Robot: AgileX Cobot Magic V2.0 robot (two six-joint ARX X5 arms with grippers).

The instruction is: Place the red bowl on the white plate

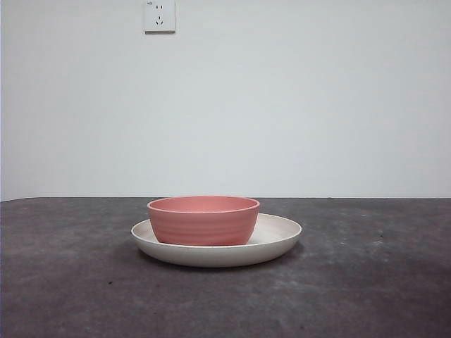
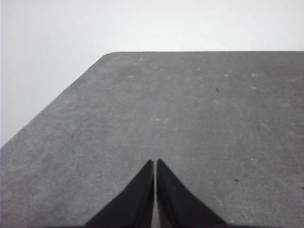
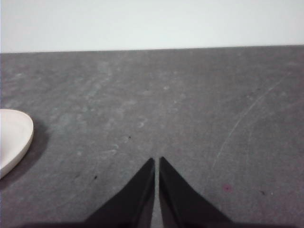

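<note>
Probably a lab: bare white wall [image 1: 317,105], socket [image 1: 159,15], dark table [image 1: 70,282].

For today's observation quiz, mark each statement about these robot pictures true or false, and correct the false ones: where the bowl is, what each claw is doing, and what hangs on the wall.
1. The red bowl sits on the white plate. True.
2. The bowl lies upside down. False: it stands upright, its opening facing up.
3. The left claw is gripping the bowl. False: it is shut on nothing, over bare table.
4. The right claw is shut, with the plate's edge visible off to one side. True.
5. A wall socket shows on the wall behind the bowl. True.
</note>
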